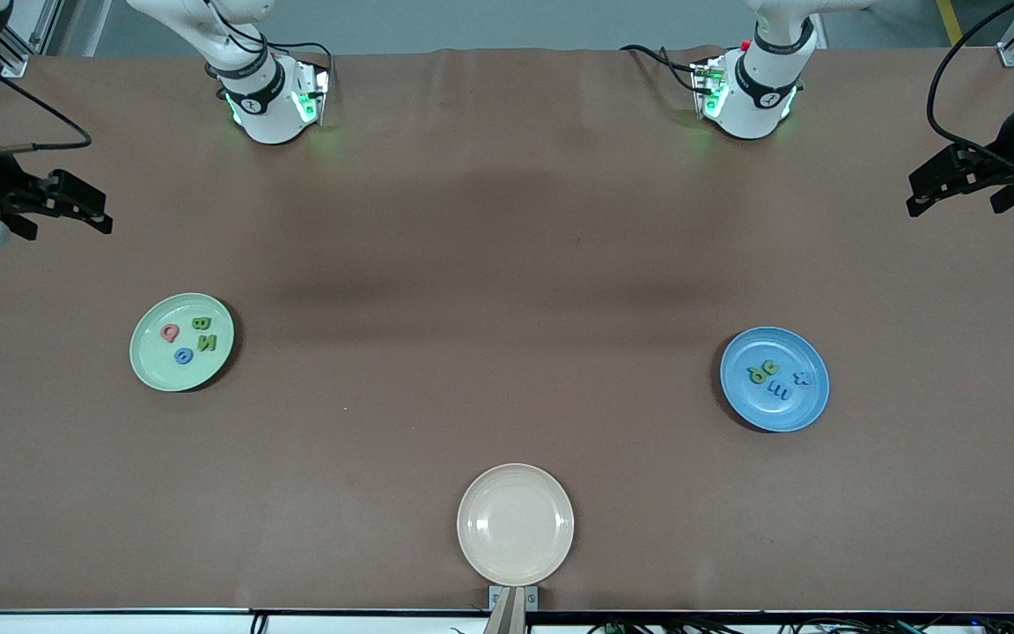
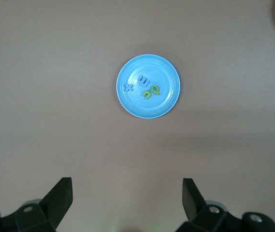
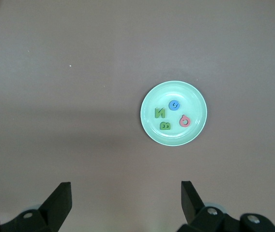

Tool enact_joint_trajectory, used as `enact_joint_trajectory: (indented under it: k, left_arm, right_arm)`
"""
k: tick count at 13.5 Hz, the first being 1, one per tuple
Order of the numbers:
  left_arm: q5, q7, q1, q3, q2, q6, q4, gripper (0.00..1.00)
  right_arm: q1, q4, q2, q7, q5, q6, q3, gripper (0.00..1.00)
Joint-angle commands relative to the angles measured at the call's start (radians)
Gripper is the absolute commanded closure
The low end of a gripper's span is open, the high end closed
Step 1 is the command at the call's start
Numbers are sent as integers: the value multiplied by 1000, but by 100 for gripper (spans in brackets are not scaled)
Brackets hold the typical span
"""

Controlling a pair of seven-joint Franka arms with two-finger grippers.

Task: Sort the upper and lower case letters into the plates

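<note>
A pale mint plate (image 1: 155,370) lies toward the right arm's end of the table. It holds a red letter (image 1: 170,333), a blue letter (image 1: 182,356) and two green letters (image 1: 204,333). A blue plate (image 1: 790,414) toward the left arm's end holds two green letters (image 1: 764,370) and two blue letters (image 1: 780,389). My right gripper (image 1: 89,207) hangs open and empty over its end of the table, looking down on the mint plate (image 3: 176,137). My left gripper (image 1: 916,194) hangs open and empty over the other end, looking down on the blue plate (image 2: 147,108).
A cream plate (image 1: 515,524) with nothing on it sits at the table's edge nearest the front camera, midway between the two plates. Brown tabletop spreads between the plates and the arm bases (image 1: 269,106).
</note>
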Motion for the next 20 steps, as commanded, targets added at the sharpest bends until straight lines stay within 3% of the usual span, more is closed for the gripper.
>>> enact_joint_trajectory:
  k: [1, 7, 13, 20]
  left_arm:
    - [-9, 18, 1, -1, -14, -8, -5, 0]
    - [-10, 18, 2, -1, -14, -7, -4, 0]
    - [-12, 18, 2, -1, -17, -8, -4, 0]
    - [-14, 18, 4, -1, -17, -7, -4, 0]
  right_arm:
    - [48, -30, -64, 23, -16, 3, -63, 1]
    - [96, -28, -79, 23, -16, 3, -114, 1]
    - [93, -22, -76, 23, -19, 15, -111, 1]
    - [90, 90, 2, 54, -19, 61, -113, 1]
